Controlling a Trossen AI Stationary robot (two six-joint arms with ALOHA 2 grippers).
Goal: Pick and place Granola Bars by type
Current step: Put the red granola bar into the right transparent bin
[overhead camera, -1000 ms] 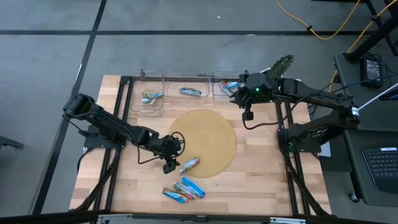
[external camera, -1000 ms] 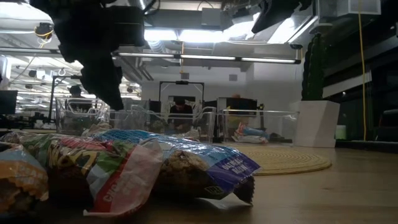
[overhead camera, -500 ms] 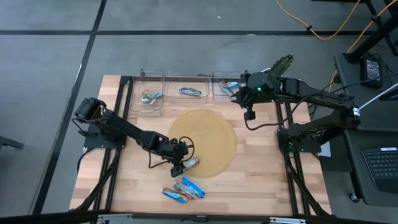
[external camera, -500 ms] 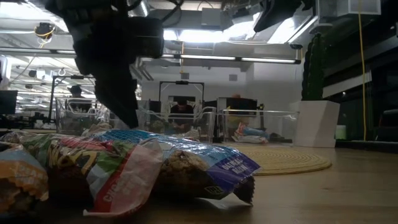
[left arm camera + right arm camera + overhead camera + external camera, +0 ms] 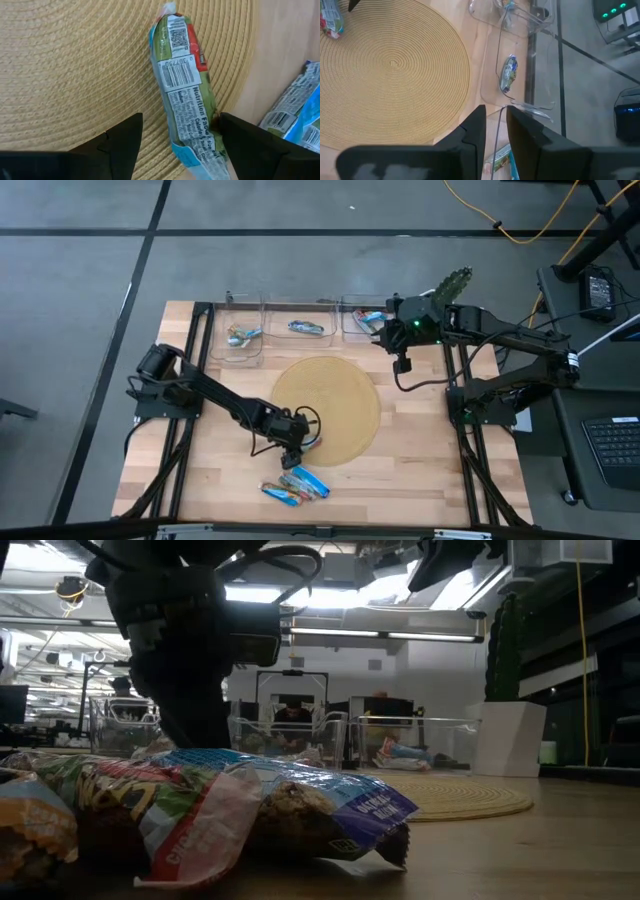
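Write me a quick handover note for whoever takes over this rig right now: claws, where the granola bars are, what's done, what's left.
Left claw: open, straddling a granola bar lying on the edge of the round mat; not gripped yet.
Right claw: narrow gap, holding nothing, over the right-hand clear bin.
Done: bars lie in all three bins, left, middle, right.
Left: the mat bar and the loose pile on the table's near edge.

The wooden worktop (image 5: 420, 460) carries a round woven mat (image 5: 330, 408) at its middle, three clear bins (image 5: 300, 330) along the far edge, one bar (image 5: 305, 442) on the mat's near rim, and a bar cluster (image 5: 295, 485) near the front.
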